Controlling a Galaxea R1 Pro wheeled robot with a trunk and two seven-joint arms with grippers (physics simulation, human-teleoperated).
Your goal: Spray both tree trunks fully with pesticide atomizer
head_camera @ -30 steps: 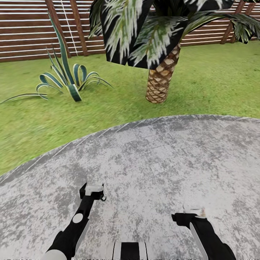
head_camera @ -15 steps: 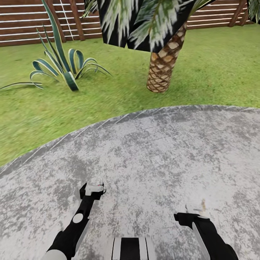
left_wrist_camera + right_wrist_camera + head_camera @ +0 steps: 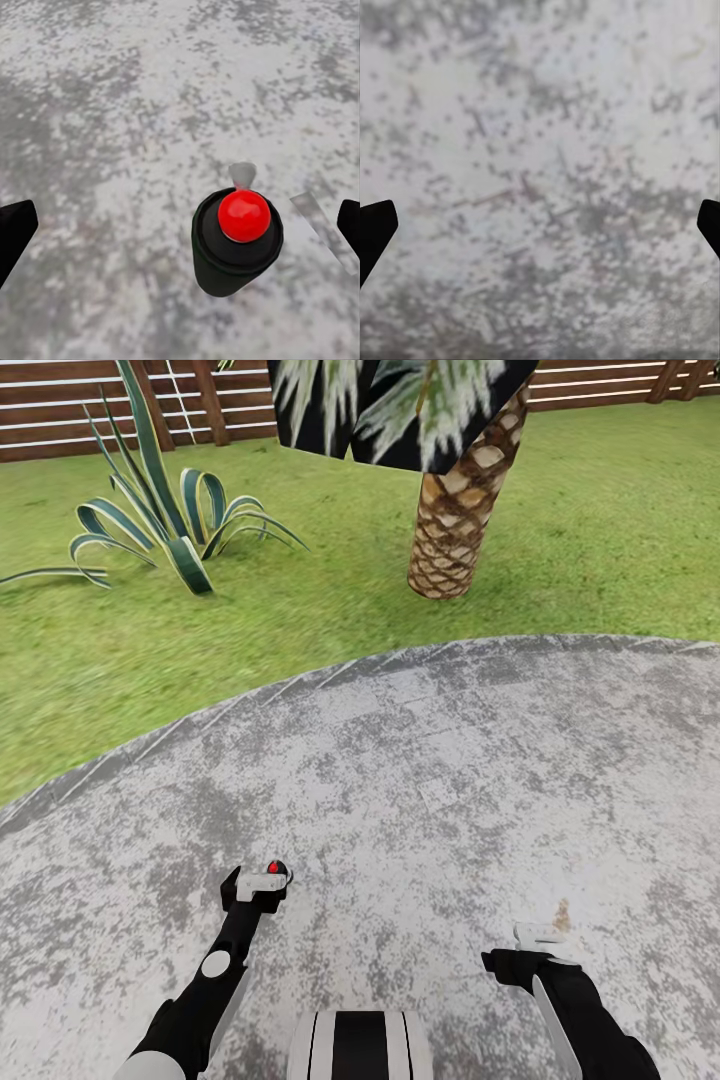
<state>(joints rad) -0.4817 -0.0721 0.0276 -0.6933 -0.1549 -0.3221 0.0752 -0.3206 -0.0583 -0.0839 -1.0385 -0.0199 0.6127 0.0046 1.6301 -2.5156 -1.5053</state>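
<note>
The pesticide atomizer (image 3: 236,240) is a small dark bottle with a red cap, seen from above, standing on the grey paving. My left gripper (image 3: 181,229) hangs over it, open, its dark fingertips (image 3: 15,232) far apart, with the bottle between them nearer one side and untouched. In the head view the atomizer's red cap (image 3: 275,867) peeks out just past my left gripper (image 3: 262,880), low and left of centre. My right gripper (image 3: 540,938) is low on the right, open over bare paving (image 3: 540,150). One tree and its trunk are in view ahead.
I stand on a round patch of mottled grey paving (image 3: 450,760) edged by lawn (image 3: 150,660). A palm with a scaly brown trunk (image 3: 455,520) rises ahead, a striped agave (image 3: 165,535) is to its left, and a brown slat fence (image 3: 60,410) runs behind.
The whole head view has shifted, so the camera has moved. Both arms hold their pose. The atomizer's red cap now shows at my left gripper, where it did not before.
</note>
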